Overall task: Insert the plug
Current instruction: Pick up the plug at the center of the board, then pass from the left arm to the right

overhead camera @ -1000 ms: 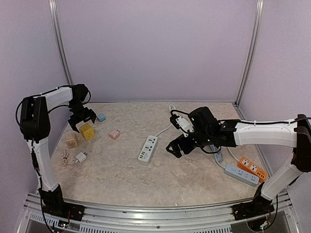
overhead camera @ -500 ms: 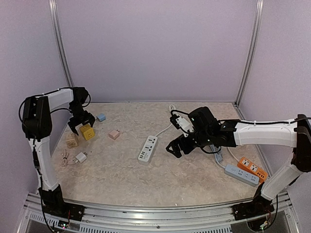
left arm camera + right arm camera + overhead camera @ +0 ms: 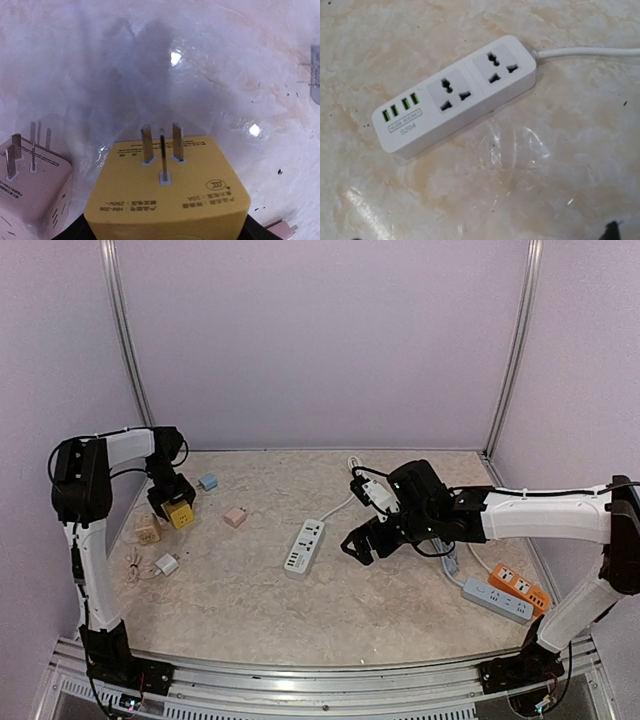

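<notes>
**Left gripper down on the yellow plug, right gripper wide open beside the white strip**

Table [image 3: 330,620]: pale marbled top, walled in by lilac panels.

Right arm [image 3: 545,515]: reaches in from the right edge toward mid-table. Right gripper [image 3: 363,545] hangs low just right of the white power strip [image 3: 305,546], jaws spread, nothing between them. Its wrist camera looks down on the strip.

Left arm [image 3: 90,490]: folded up along the left wall, wrist dipped to the far-left corner. Left gripper [image 3: 170,504] sits right over the yellow plug [image 3: 180,513]. In the wrist view, dark finger edges flank the plug's lower corners. Whether they press its sides or stand just clear, cannot tell.

White power strip [image 3: 457,92]: lies flat, two universal sockets side by side, four green-lined USB ports at the other end, white cord leaving the socket end. Sockets are unoccupied.

Right edge: grey strip [image 3: 497,601] and orange strip [image 3: 519,587] lie side by side, touching or nearly so.

Yellow plug [image 3: 167,192]: cube body resting on the table, three flat prongs pointing level toward the back of the table.

Beige cube adapter [image 3: 148,530]: just beside the yellow one on the near-left, prongs also level toward the back.

Pink adapter [image 3: 235,517], blue adapter [image 3: 208,481], white charger [image 3: 166,564] with coiled cable: scattered loose around the left corner, apart from each other.
</notes>
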`<state>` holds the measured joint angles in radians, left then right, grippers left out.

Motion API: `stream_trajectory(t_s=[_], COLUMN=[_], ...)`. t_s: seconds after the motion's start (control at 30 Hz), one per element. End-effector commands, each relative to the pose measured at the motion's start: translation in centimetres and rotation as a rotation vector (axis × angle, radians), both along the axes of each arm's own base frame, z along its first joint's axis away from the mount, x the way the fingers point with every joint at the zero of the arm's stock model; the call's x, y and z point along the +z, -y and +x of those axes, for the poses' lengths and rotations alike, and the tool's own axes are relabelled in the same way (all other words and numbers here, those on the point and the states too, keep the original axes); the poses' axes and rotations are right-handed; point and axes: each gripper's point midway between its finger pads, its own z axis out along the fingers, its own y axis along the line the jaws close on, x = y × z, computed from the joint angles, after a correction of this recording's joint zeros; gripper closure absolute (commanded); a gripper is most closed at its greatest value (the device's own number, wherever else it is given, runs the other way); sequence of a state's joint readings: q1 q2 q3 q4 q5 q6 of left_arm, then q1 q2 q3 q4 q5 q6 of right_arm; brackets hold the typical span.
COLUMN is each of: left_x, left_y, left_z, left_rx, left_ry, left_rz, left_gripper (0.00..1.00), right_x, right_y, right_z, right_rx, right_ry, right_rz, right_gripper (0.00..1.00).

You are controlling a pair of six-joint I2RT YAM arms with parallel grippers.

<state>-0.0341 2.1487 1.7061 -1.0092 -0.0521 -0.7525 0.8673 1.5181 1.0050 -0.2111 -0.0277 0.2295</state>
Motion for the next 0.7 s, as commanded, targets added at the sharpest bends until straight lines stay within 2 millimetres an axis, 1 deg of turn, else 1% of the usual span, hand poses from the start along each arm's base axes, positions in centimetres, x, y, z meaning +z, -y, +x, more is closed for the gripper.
stream_trajectory(t_s=[0.0,0.17,0.2,0.27,0.33,0.43,0.47,0.5,0.53,0.57,0.6,0.67], left_x=[-0.4,1.5,2.1,3.0,4.2,7.5,9.5,10.6,11.9,12.9,15.0,17.7], left_y=[0.4,1.6,2.4,3.5,5.1,8.0,9.1,10.4,11.8,13.1,14.3,16.9], left_z=[0.8,1.5,1.7,1.6,1.7,1.1,0.8,0.5,0.0,-0.4,-1.2,-2.8], left_rx=[-0.054,-0.117,-0.133,-0.159,-0.195,-0.279,-0.317,-0.366,-0.424,-0.476,-0.528,-0.658], left_ry=[0.037,0.131,0.154,0.191,0.252,0.384,0.451,0.499,0.561,0.613,0.687,0.809], left_rz=[-0.015,-0.034,-0.063,-0.093,-0.135,-0.195,-0.215,-0.248,-0.287,-0.316,-0.339,-0.390], left_gripper=[0.33,0.61,0.67,0.72,0.78,0.79,0.79,0.79,0.79,0.79,0.79,0.78], right_x=[0.4,0.0,0.0,-0.1,-0.2,-0.2,-0.1,0.0,0.2,0.4,0.9,1.7], right_y=[-0.1,-0.1,-0.1,-0.2,-0.2,-0.3,-0.3,-0.4,-0.6,-0.8,-0.9,-1.2], right_z=[0.2,0.3,0.3,0.2,0.1,0.0,0.0,-0.2,-0.3,-0.5,-0.7,-1.3], right_rx=[-0.008,-0.009,-0.009,-0.006,-0.004,-0.001,0.001,0.008,0.020,0.032,0.043,0.075], right_ry=[-0.013,-0.014,-0.015,-0.016,-0.016,-0.018,-0.018,-0.021,-0.018,-0.017,-0.009,0.004], right_rz=[0.020,0.016,0.016,0.019,0.026,0.040,0.045,0.050,0.061,0.076,0.097,0.148], right_gripper=[0.00,0.00,0.00,0.00,0.00,0.00,0.00,0.00,0.00,0.00,0.00,0.00])
